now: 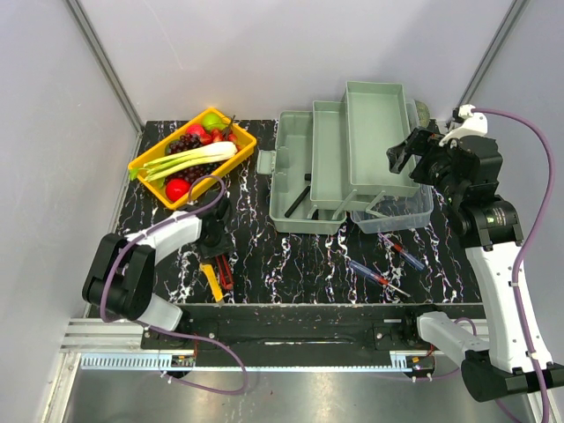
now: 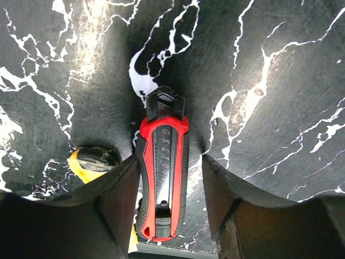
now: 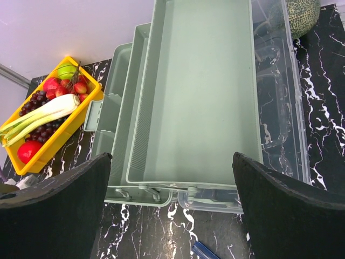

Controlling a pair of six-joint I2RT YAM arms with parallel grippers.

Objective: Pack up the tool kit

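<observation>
The pale grey-green tool kit (image 1: pixel 317 167) stands open at the back middle, its trays fanned out and its clear lid (image 1: pixel 401 210) folded to the right. A red and black cutter (image 2: pixel 161 178) lies on the black marbled table between the fingers of my left gripper (image 2: pixel 170 162). The left finger is against it and a gap shows on the right side. A yellow cutter (image 2: pixel 86 171) lies just left of it. Two red and blue screwdrivers (image 1: pixel 374 275) (image 1: pixel 404 254) lie in front of the kit. My right gripper (image 3: pixel 172 156) hangs open above the top tray (image 3: pixel 199 91), holding nothing.
A yellow tray (image 1: pixel 141 161) of fruit and vegetables sits at the back left, close to the kit's left handle (image 1: pixel 265 162). A green round thing (image 3: pixel 302 13) lies behind the lid. The table's front edge runs just below the cutters.
</observation>
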